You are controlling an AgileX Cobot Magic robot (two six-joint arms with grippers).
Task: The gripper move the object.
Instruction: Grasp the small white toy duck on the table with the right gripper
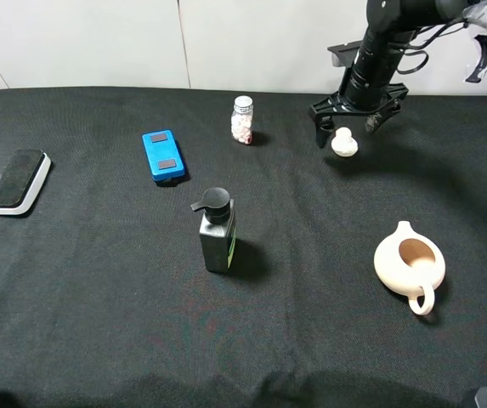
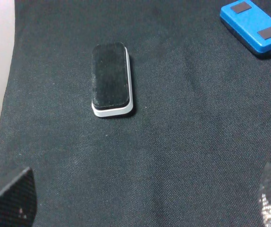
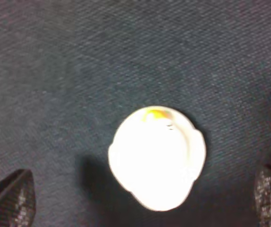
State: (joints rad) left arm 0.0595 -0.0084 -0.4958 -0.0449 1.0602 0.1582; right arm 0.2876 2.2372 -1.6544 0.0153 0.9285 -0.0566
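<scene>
1. Spread wide, my right pincer [image 1: 346,129] is hanging over the far right part of the black cloth [image 1: 99,323], its two fingers [image 3: 10,198] standing on either side of the lid and gripping nothing
2. My left pincer [image 2: 140,201] is also gaping open, its fingertips [image 2: 12,201] showing far apart at the edges of the left wrist view, with bare cloth between them
3. Farthest left, a black pad on a white base [image 1: 19,181] is lying flat, and my left wrist camera is looking down on it [image 2: 110,79]
4. Next, a blue box [image 1: 163,155] with two dark patches on top is lying flat, well apart from the pad
5. Nearer the front, a black pump bottle [image 1: 218,231] is standing upright
6. Behind it, toward the far edge, a small glass bottle of pills [image 1: 242,120] is standing upright with its cap on
7. To the right of that, the cream-white lid [image 1: 344,144] is sitting on the cloth between my right fingers, knob up; in the right wrist view [image 3: 157,156] it is lying clear of both fingers, with a small yellowish mark near its rim
8. Farthest right and nearer the front, the cream teapot [image 1: 409,263] is resting well apart from the lid, its round opening facing up and its handle pointing toward the near edge
</scene>
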